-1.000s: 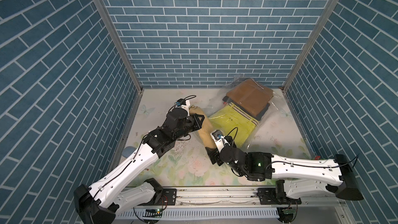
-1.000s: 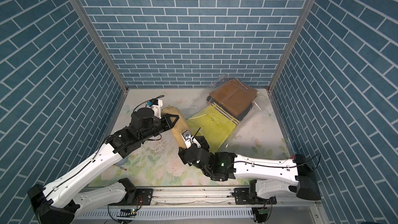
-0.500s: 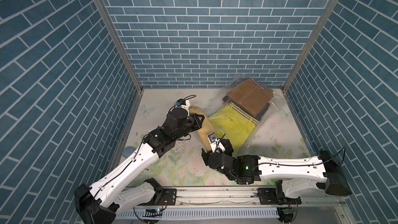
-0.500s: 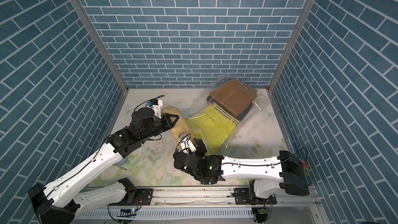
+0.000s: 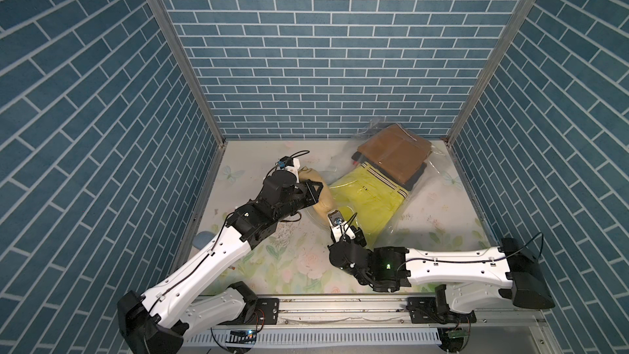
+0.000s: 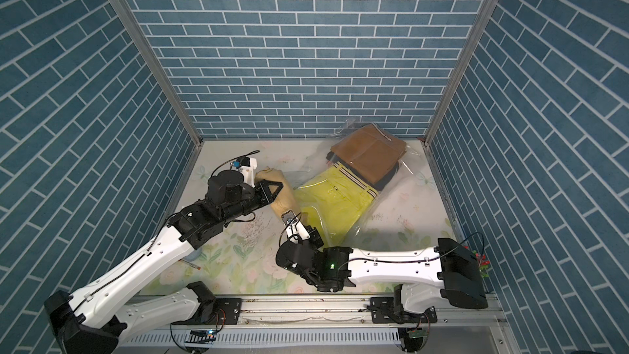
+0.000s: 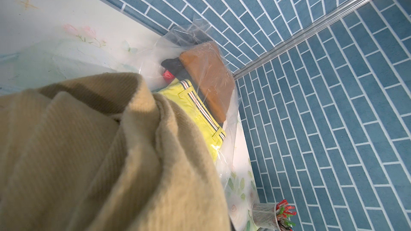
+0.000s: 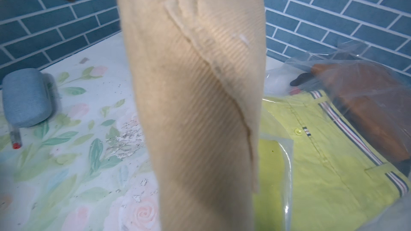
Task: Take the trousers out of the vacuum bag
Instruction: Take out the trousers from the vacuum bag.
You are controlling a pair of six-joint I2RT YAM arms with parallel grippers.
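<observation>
So, the left gripper [image 5: 315,190] is pinched tight on the khaki trousers [image 5: 323,197], holding them up off the table [image 5: 442,214], just beside the open end of the plastic bag [image 5: 434,165]. In the left wrist view the ribbed khaki cloth fills the lower left of the picture. In the right wrist view it hangs as an upright strip right in front of the camera.

The right gripper [image 5: 354,231] sits low by the bottom end of that strip. I can't tell if it's spread or pressed together. I also can't tell if the khaki pair's lower end is fully out of the bag.

Inside the bag, the yellow trousers [image 5: 371,195] with a striped waistband lie flat nearest the arms. The brown trousers [image 5: 394,154] are stacked on a black pair [image 5: 417,178] toward the back right corner.

A grey-blue case [image 8: 26,96] rests on the table by the left wall, well apart from the bag.
</observation>
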